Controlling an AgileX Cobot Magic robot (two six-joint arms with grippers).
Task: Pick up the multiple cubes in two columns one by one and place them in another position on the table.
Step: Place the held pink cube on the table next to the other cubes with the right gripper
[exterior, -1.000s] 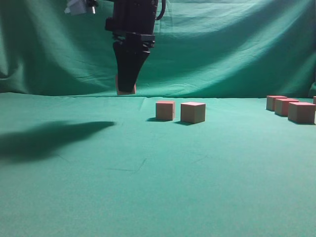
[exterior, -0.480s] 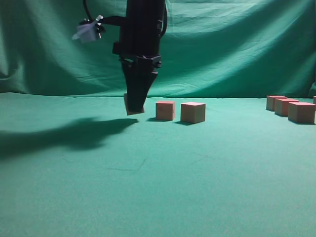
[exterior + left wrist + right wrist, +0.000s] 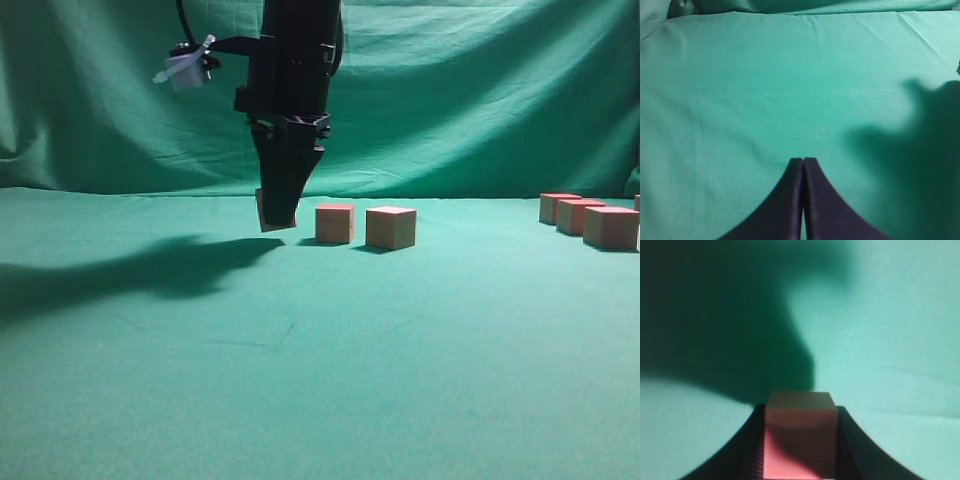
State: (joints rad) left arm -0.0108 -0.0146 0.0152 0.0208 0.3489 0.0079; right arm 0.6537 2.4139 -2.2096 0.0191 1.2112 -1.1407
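Note:
My right gripper (image 3: 279, 222) hangs left of centre, shut on a cube (image 3: 264, 213) that is slightly tilted and low over the table (image 3: 300, 380). I cannot tell whether it touches the cloth. The right wrist view shows this cube (image 3: 799, 435), pink-topped, clamped between both fingers of the right gripper (image 3: 800, 409). Just to its right, two cubes (image 3: 335, 223) (image 3: 391, 228) stand on the table in a row. Four more cubes (image 3: 558, 208) (image 3: 579, 216) (image 3: 611, 227) stand at the far right edge. My left gripper (image 3: 803, 160) is shut over bare cloth, holding nothing.
A draped green curtain (image 3: 480, 90) closes off the back. The arm's dark shadow (image 3: 120, 275) falls across the table's left side. A small white part (image 3: 182, 70) sticks out from the arm's left side.
The right gripper came down and a little to the right with the cube, from curtain height to just left of the two standing cubes. Its shadow followed.

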